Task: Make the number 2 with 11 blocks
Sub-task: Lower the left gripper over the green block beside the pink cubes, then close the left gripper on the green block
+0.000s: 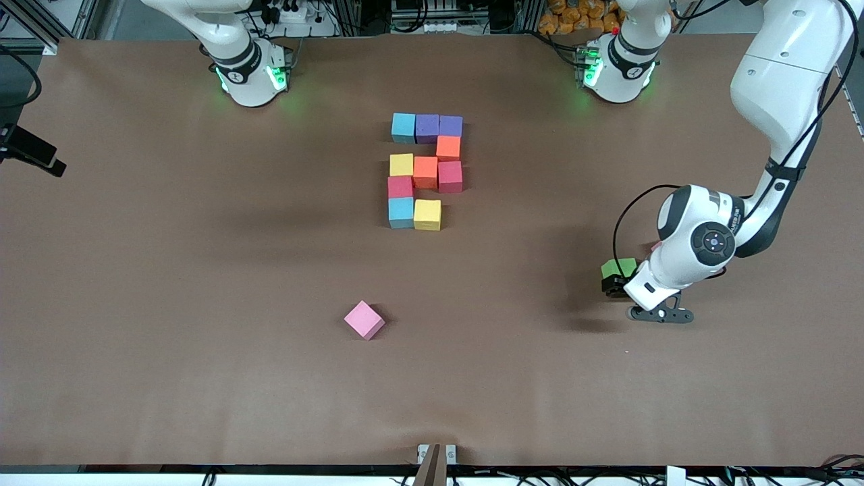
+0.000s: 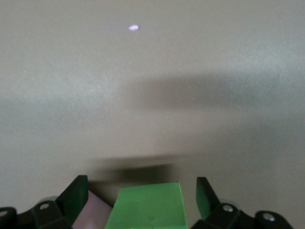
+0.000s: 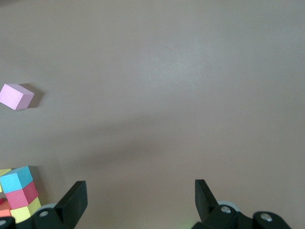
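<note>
Ten blocks (image 1: pixel 425 171) lie packed together mid-table: light blue and two purple in the row nearest the robots, then orange, then yellow, orange and red, then red, then light blue and yellow. The green block (image 1: pixel 619 268) lies apart, toward the left arm's end of the table. My left gripper (image 2: pixel 140 198) is open around the green block (image 2: pixel 147 207), with a gap between the block and each finger. In the front view the left gripper (image 1: pixel 615 283) hangs low over that block. My right gripper (image 3: pixel 139 198) is open and empty above bare table; it shows at the left edge of the front view.
One pink cube (image 1: pixel 364 320) lies alone, nearer the front camera than the grouped blocks, and shows in the right wrist view as the pink cube (image 3: pixel 16 96). Another pink cube (image 2: pixel 93 212) sits against the green block beside one left finger. The table (image 1: pixel 202 304) is brown.
</note>
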Robot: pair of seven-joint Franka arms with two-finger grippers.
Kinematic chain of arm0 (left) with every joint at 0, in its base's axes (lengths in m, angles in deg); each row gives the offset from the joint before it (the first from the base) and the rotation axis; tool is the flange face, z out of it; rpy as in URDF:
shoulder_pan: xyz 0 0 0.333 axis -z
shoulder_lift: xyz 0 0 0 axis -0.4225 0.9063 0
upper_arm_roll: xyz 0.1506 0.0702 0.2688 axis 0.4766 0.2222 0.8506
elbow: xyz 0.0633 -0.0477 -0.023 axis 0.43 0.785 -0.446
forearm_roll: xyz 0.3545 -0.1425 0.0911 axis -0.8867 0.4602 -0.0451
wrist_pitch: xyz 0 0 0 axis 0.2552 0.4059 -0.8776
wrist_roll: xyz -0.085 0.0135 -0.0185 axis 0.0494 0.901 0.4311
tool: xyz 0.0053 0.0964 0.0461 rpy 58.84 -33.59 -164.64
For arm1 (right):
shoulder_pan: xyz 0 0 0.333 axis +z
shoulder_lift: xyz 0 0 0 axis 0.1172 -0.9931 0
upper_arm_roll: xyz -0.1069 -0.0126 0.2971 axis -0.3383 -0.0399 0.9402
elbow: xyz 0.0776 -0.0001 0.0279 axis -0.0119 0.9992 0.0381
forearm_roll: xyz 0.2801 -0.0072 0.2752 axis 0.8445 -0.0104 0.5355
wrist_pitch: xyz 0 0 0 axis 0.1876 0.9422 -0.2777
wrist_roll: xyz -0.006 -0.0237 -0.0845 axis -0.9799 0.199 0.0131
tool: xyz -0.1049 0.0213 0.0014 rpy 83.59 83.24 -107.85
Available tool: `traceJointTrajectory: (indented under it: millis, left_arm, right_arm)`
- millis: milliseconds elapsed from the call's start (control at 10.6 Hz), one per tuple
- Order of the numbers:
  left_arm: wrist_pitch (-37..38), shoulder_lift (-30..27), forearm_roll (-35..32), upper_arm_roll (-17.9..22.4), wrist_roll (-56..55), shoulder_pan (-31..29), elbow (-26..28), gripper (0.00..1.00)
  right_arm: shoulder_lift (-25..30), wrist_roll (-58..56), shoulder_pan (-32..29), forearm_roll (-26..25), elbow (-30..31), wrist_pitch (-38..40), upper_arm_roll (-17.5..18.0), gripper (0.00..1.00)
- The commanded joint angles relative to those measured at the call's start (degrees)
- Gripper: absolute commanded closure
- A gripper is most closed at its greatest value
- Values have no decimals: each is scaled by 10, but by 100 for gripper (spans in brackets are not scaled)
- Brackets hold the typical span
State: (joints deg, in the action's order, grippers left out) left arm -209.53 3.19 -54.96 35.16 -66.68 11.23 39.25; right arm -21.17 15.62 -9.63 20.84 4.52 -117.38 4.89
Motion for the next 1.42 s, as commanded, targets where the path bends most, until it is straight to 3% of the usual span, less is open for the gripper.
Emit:
traceJointTrajectory:
  millis: [0, 849, 1227, 1321]
  left_arm:
    - [-8, -5, -4, -6, 6, -8, 18, 0]
    - [-3, -29, -3, -7, 1, -14, 54, 0]
    - [8, -30, -3, -86, 6, -101, 74, 0]
    - [18, -31, -3, -88, 6, -101, 73, 0]
  right_arm:
    - [3, -1, -6, -5, -5, 8, 6, 0]
    - [3, 1, -6, -1, -5, 8, 5, 0]
    - [4, -2, -8, -2, -5, 8, 4, 0]
    - [4, -1, -8, -2, -5, 8, 4, 0]
